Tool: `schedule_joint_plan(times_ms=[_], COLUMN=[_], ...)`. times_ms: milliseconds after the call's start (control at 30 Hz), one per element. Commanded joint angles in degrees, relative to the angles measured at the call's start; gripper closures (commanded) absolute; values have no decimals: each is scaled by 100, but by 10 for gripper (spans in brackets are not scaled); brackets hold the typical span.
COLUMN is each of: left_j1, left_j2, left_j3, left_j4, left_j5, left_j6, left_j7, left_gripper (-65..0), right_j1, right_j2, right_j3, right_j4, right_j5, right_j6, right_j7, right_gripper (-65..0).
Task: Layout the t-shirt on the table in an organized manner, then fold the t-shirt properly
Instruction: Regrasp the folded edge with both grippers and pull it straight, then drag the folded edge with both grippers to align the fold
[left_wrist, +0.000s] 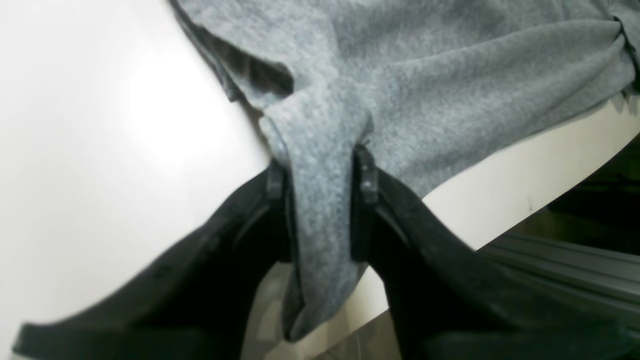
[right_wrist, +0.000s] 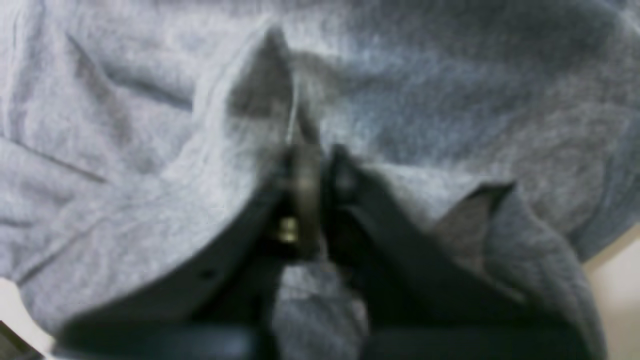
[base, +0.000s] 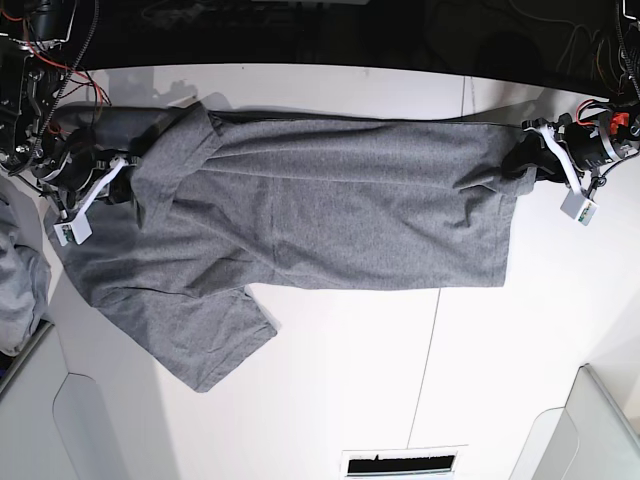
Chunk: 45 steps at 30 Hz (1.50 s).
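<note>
Both arms reach in low over the far part of the white desk (base: 330, 390), one at each end of the heather-grey t-shirt (base: 330, 210), which lies stretched lengthwise between them. In the base view the left hand (base: 528, 152) sits at the right end, its wrist pointing inward along the desk; the left wrist view shows its two black fingers (left_wrist: 367, 175) part-way open with a thick fold of the shirt's edge pinched between them, cloth hanging down through the gap close to the desk's edge. The right hand (base: 112, 172) is at the left end of the base view, near a sleeve, the arm angled down toward the cloth; the blurred right wrist view shows its fingers brought tightly together on a raised ridge of the shirt. One sleeve spreads toward the near left of the desk. No writing or label can be read anywhere.
</note>
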Motion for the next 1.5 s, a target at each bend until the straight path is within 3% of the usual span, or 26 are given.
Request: schedule_joint_plan(times_ms=[0, 167, 367, 600, 867, 1033, 1300, 1467], left_j1=[-46, -48, -48, -46, -46, -46, -46, -46], left_j2=[-109, -111, -109, -109, -94, -96, -96, -96], left_j3=[-48, -48, -48, -48, -48, -48, -48, -48], left_j4=[81, 79, 79, 79, 79, 79, 79, 79], left_j5=[-103, 203, 297, 297, 273, 275, 278, 278], left_j6=[-34, -34, -34, -34, -34, -34, -34, -34], left_j7=[-83, -83, -116, -146, -151, -149, -149, -151], left_gripper=[-181, -181, -181, -181, -181, -181, -181, -181], right_j1=[98, -70, -826, -1598, -1823, -1823, -1818, -1814], right_j2=[109, 107, 109, 107, 105, 87, 74, 76], right_j3=[57, 337, 890, 1145, 1143, 1145, 1263, 1777], right_j4=[127, 595, 1633, 1912, 1805, 1746, 1792, 2009], right_j5=[68, 448, 925, 1034, 1023, 1019, 1443, 1657], right_j6=[-42, -35, -17, -15, -15, -20, -20, -17], right_j7=[76, -461, -723, -671, -455, -479, -472, -472], right_gripper=[0, 0, 0, 0, 0, -120, -120, -120])
